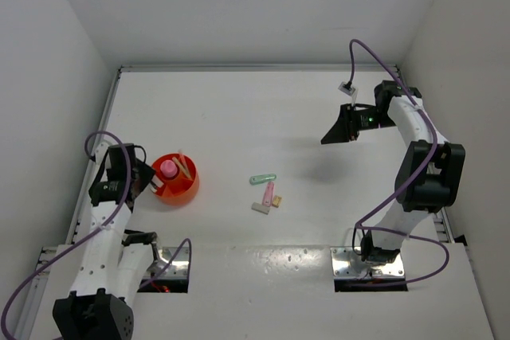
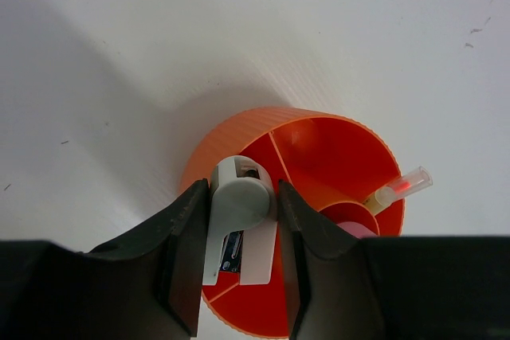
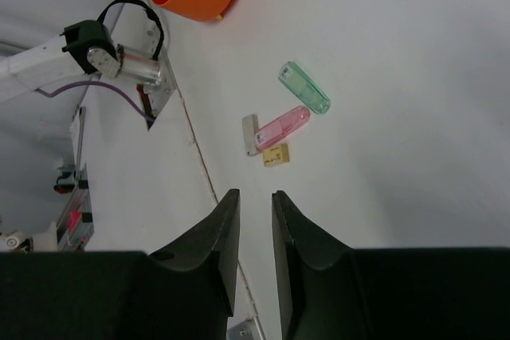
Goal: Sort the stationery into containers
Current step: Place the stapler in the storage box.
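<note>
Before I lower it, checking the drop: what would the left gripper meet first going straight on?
The bowl: the left gripper, holding a grey item, points into a divided compartment and would likely reach its floor, though depth is unclear.

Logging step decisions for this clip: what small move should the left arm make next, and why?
Probably open the left fingers: they clamp a grey-and-white plastic item over a compartment of the round orange plastic divided bowl, so releasing should drop it inside.
</note>
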Action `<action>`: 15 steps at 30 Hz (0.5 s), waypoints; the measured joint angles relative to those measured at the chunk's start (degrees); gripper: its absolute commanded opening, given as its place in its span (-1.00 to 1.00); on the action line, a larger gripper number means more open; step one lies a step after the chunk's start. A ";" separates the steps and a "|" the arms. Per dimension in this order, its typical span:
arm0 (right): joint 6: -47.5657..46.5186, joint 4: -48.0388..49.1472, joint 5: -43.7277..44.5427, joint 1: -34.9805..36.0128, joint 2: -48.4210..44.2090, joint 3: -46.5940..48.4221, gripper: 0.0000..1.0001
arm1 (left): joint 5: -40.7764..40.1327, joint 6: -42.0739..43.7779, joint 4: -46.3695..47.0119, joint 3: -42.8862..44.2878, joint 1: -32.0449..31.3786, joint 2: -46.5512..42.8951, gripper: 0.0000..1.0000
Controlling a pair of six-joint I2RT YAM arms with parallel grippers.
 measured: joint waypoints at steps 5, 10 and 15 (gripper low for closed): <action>-0.17 -0.66 -0.02 0.00 0.00 0.00 -0.53 | -1.44 -0.59 -0.09 -0.04 -1.42 -0.44 -1.00; -0.50 -1.03 -0.02 0.00 0.00 0.11 -0.53 | -2.62 -1.05 -0.13 -0.07 -2.82 -1.07 -0.95; -1.09 -1.40 -0.48 0.00 0.00 0.44 -0.53 | -3.69 -1.14 -0.68 -0.07 -3.30 -1.07 -0.89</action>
